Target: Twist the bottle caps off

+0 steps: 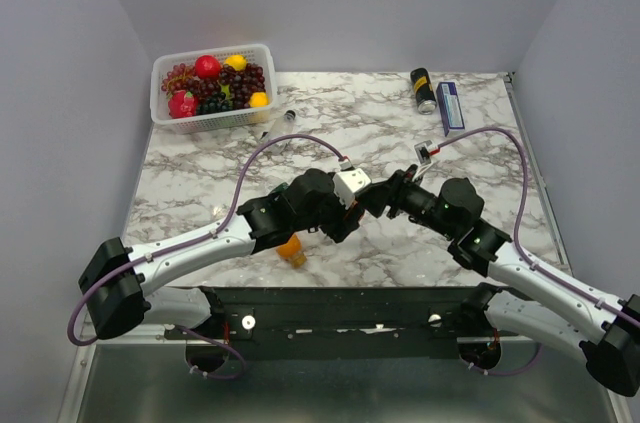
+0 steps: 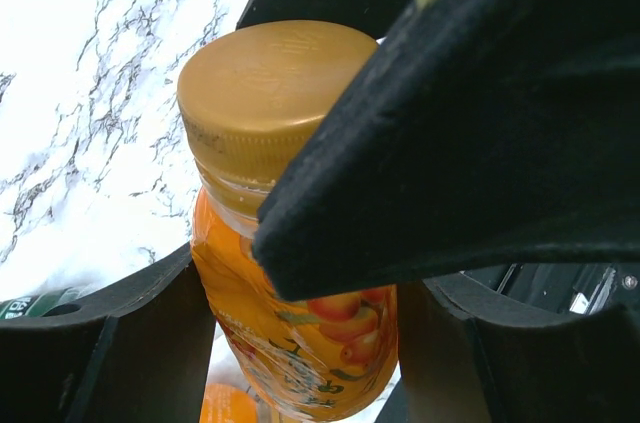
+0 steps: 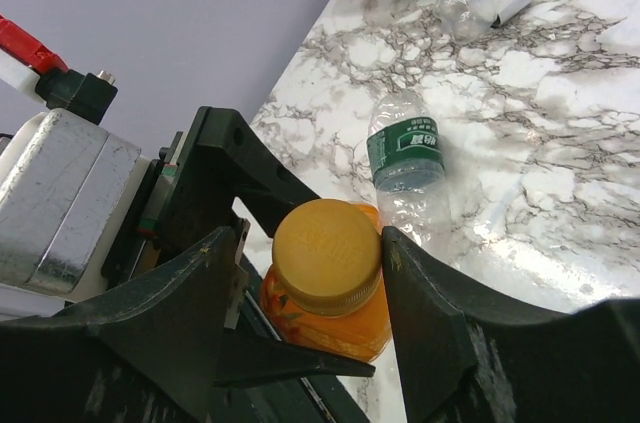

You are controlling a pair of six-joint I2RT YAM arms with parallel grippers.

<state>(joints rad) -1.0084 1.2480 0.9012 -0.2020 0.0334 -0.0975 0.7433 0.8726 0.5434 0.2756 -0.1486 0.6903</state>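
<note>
Grip status: the left pincer [image 2: 300, 348] is pinching the orange juice bottle [image 2: 290, 283] by its body, with a finger pressed to each flank. The right pincer [image 3: 305, 240] stands spread about the orange cap [image 3: 327, 248]. One finger touches the rim, and a sliver of gap shows at the other. Both meet over the near middle of the counter [image 1: 400, 133]. Whether the bottle's base rests on the counter cannot be told.

Recommended handling of the step:
- Close the right pincer squarely on the ribbed skirt, not on the smooth top.
- Keep the wrist's turning axis in line with the bottle neck, or the cap will bind.
- Hold the body firmly but without crushing; the wall looks thin and the bottle appears full, so a hard squeeze could spill juice once the seal breaks.
- Turn anticlockwise, letting the cap rise with the thread.

Condition of item: the cap is matte ochre-orange with a faint embossed mark on top and a ring beneath its skirt. It appears fully seated. The label shows fruit.

Also noted: a clear bottle with a green label [image 3: 405, 158] lies on the counter beyond.
</note>
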